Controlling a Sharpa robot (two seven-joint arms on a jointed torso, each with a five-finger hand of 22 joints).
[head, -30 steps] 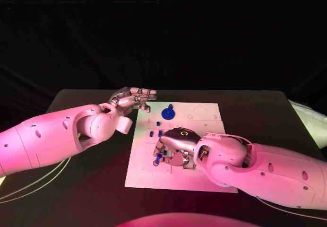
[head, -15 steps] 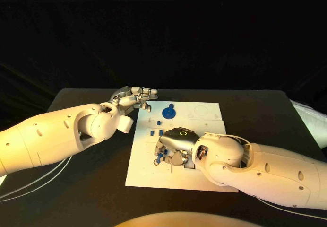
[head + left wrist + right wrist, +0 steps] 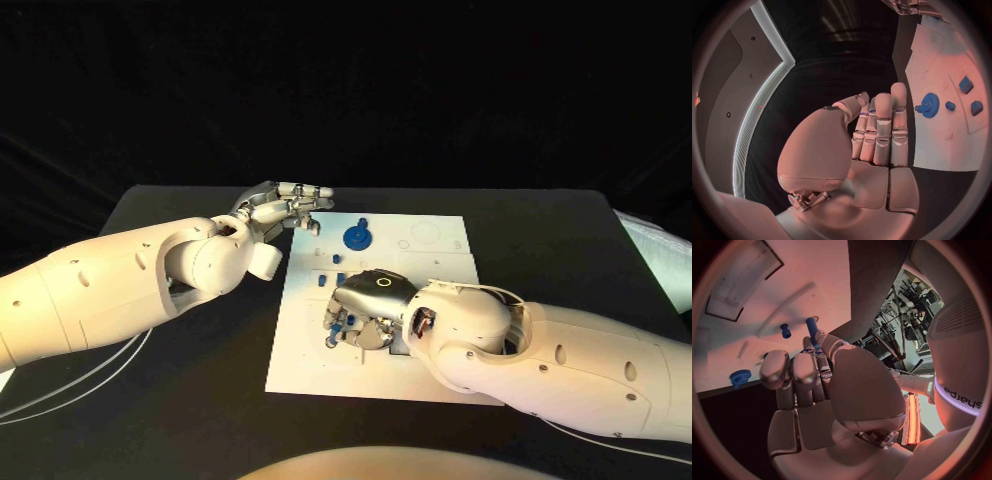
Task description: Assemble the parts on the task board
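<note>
Two glossy white arms dotted with small screws; silver left hand and right hand, thin white cables trailing.

Lit from above; bright on task board, black beyond table edge. Soft shadow fell beneath right hand onto board. Warm pinkish glow over left hand in wrist view. Fisheye bent board edges near rim.

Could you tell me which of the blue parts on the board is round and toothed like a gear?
The blue gear near the board's far edge; the other blue parts are small blocks or pegs.
</note>
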